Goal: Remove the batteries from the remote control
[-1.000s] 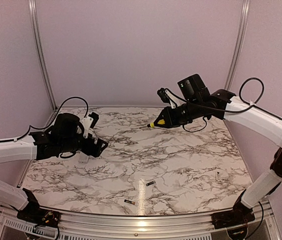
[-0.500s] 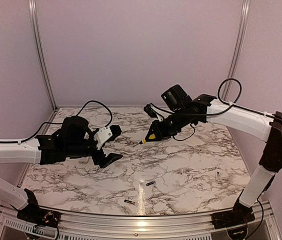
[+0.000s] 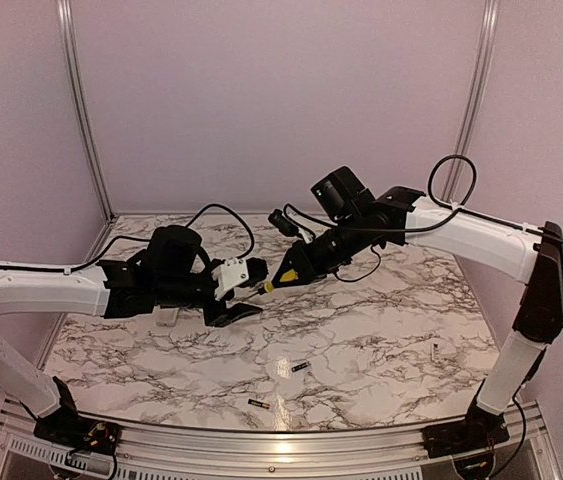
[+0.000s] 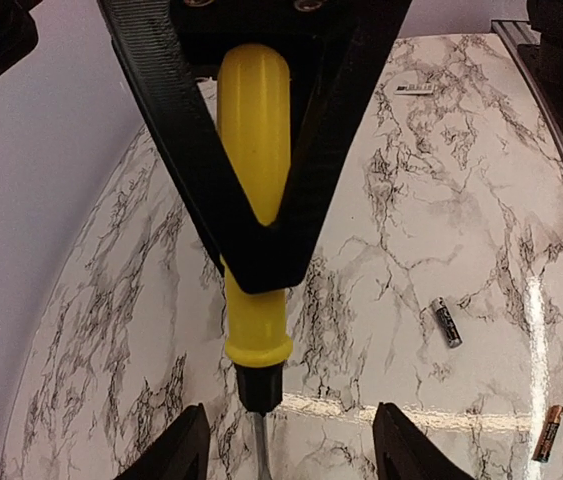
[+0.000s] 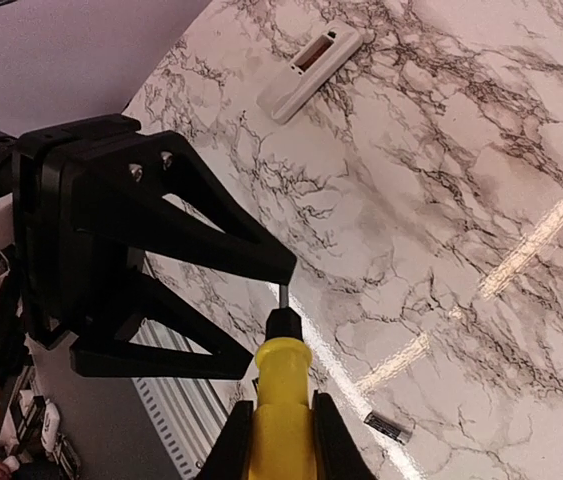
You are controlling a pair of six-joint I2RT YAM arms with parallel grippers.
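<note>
The white remote control (image 5: 311, 68) lies at the far left with its dark recess facing up; from above it (image 3: 166, 321) mostly hides under my left arm. Two dark batteries (image 3: 301, 367) (image 3: 258, 404) lie loose near the front edge; both show in the left wrist view (image 4: 446, 322) (image 4: 547, 433). My right gripper (image 3: 301, 262) (image 5: 279, 425) is shut on a yellow-handled screwdriver (image 3: 286, 272) (image 4: 251, 200) held above mid-table. My left gripper (image 3: 258, 288) (image 4: 293, 455) is open, and the screwdriver's thin shaft passes between its jaws without touching them.
A small pale piece (image 3: 433, 350) (image 4: 416, 88) lies on the marble table (image 3: 381, 310) at the right. Metal frame rails (image 3: 281, 440) run along the front edge, and purple walls close the back and sides.
My left arm swung right toward mid-table and its jaws narrowed. My right arm brought the screwdriver down and left, so its tip now sits between the left jaws.
</note>
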